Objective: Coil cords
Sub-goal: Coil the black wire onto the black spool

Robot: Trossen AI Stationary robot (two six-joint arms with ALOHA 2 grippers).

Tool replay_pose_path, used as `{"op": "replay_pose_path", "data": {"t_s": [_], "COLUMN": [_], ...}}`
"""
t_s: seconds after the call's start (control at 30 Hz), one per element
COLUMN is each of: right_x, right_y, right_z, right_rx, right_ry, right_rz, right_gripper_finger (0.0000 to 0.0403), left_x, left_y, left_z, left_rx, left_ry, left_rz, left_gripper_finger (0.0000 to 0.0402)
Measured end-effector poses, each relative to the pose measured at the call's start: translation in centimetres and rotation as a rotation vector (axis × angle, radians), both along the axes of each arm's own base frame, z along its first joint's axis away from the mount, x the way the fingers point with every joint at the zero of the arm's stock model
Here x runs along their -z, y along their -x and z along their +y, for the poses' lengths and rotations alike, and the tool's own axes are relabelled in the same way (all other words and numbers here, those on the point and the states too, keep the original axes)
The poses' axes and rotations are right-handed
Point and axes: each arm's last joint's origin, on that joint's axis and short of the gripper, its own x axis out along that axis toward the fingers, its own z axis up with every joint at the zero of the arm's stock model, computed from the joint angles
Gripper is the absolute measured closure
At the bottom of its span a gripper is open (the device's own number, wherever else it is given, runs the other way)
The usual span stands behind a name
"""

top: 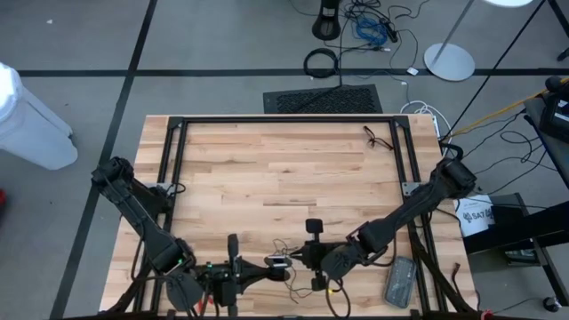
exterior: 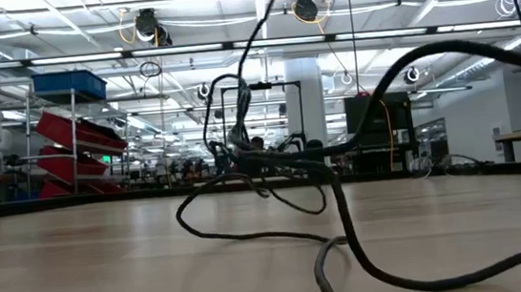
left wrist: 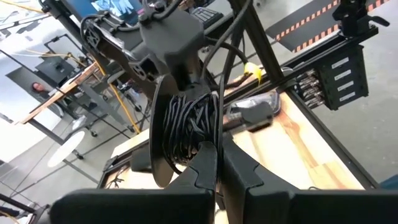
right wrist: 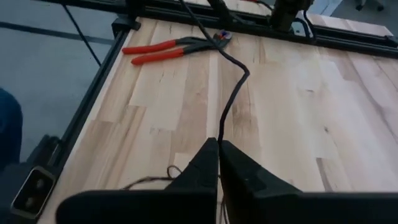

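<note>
The right gripper [right wrist: 217,149] has its jaws closed on the cord [right wrist: 229,93] near the front middle of the bench [top: 284,169], and the left gripper [left wrist: 219,163], just beside it at the front edge, has its jaws closed at a wound bundle of the cord on a spool [left wrist: 186,134] held in its fingers. The step in hand looks like winding, so the pinch should stay firm while the right arm guides each turn flat against the last, with steady light tension so no loop slips off or kinks. The slack trailing across the bench needs to feed freely and stay clear of the pliers [right wrist: 177,48]. The cord is thin, black and limp, lying in loose curves; the bundle shows tight, ribbed turns. The bench is pale butcher-block wood with a dark metal frame; the pliers have glossy red handles.
</note>
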Motion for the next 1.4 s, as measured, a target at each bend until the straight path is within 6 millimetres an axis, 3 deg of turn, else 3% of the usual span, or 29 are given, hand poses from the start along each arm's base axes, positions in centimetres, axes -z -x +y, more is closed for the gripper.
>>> {"op": "replay_pose_path", "data": {"t_s": [0.27, 0.5, 0.83, 1.1, 1.4], "right_x": [-0.8, -2.5, -3.4, -4.1, -4.2], "right_y": [2.5, 4.1, 5.8, 8.6, 9.2], "right_z": [-0.2, -0.2, 1.2, 1.6, 1.6], "right_rx": [0.058, 0.079, -0.051, -0.083, -0.047], "right_ry": [0.054, 0.063, 0.079, 0.003, -0.027], "right_rz": [0.088, 0.051, 0.048, 0.141, 0.153], "right_gripper_finger": [0.0403, 0.0403, 0.0403, 0.0403, 0.0403], "left_x": [0.0, 0.0, 0.3, 0.1, -0.1], "left_y": [0.0, 0.0, 0.1, 0.3, 0.7], "left_z": [0.0, 0.0, 0.2, 0.4, 0.8], "left_rx": [0.000, 0.000, -0.031, -0.053, -0.056], "left_ry": [0.001, 0.001, -0.007, 0.023, 0.092], "left_rz": [-0.001, -0.001, 0.021, 0.020, 0.032], "left_gripper_finger": [0.0392, 0.0392, 0.0392, 0.0392, 0.0392]}}
